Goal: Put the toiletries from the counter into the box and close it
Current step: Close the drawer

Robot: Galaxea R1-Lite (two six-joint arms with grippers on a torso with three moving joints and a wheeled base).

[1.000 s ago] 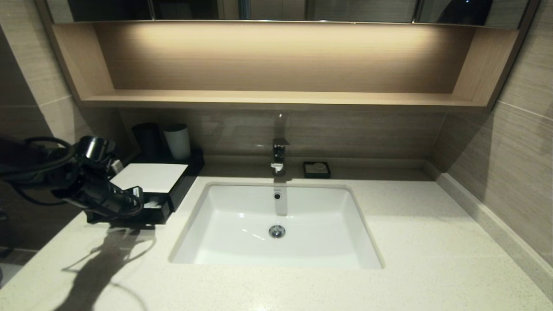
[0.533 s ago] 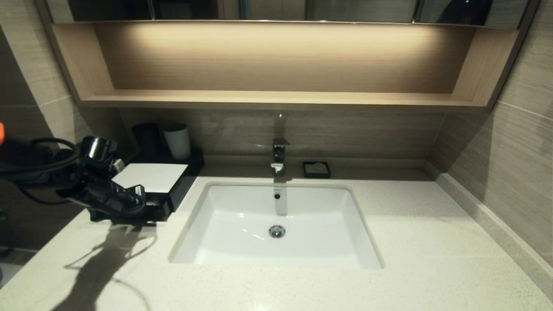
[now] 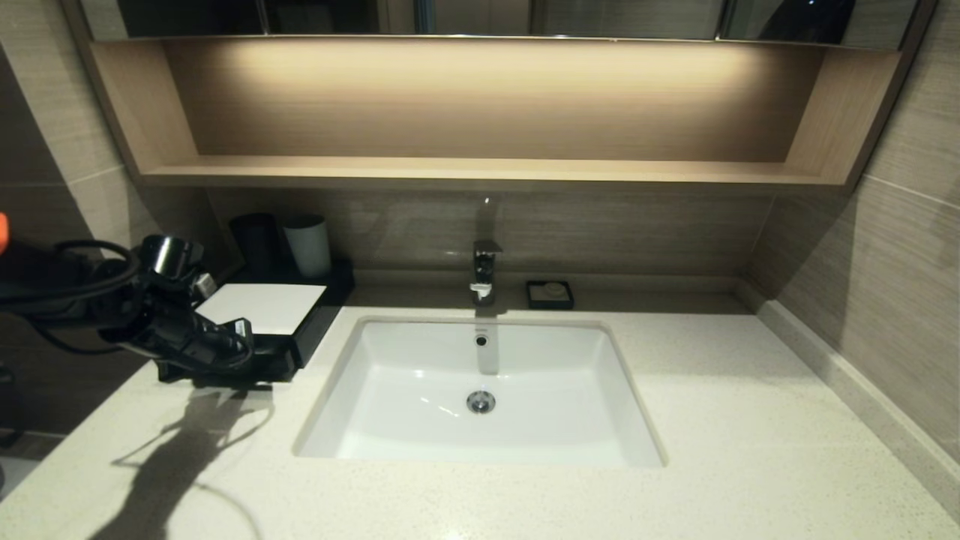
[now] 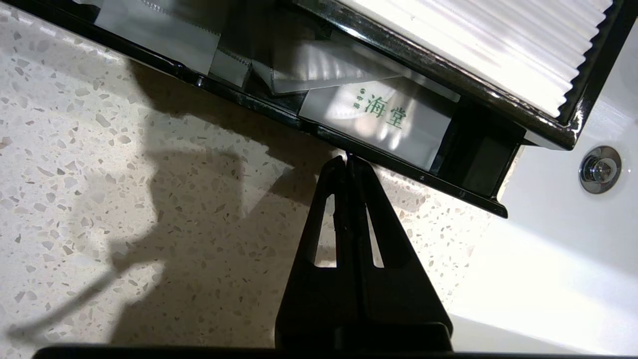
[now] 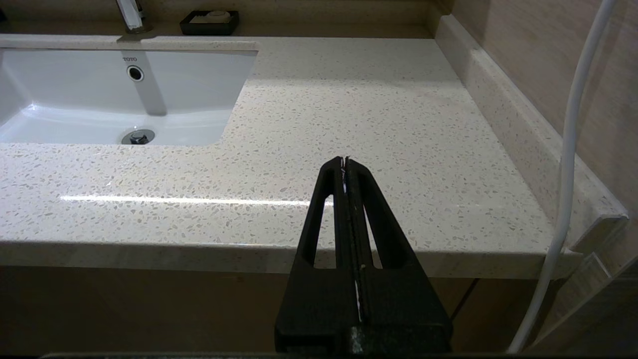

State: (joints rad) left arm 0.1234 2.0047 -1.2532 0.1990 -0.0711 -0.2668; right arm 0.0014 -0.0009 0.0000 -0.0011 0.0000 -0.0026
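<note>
Several packets lie inside the pulled-out drawer of the box, which sits at the counter's back-left corner, beside the sink. No toiletries show on the open counter, so by my reading the loading is done and only the closing remains. Left gripper: fingers pressed together, holding nothing, tips touching or just short of the drawer's black front lip, near the middle of its length. The drawer's long axis runs across the gripper's line of approach; the box body lies straight beyond the tips, toward the back wall. A push along that line looks like the next call, square to the front lip so the drawer does not skew. One packet, with green print, lies close to the lip; whether it overhangs I cannot tell, and it could catch. Room: bare counter behind the gripper toward the front edge, sink rim just beside the drawer's near corner. Right gripper: closed, empty, parked off the front-right edge, well apart from the box. Left arm is plainly the nearer.
</note>
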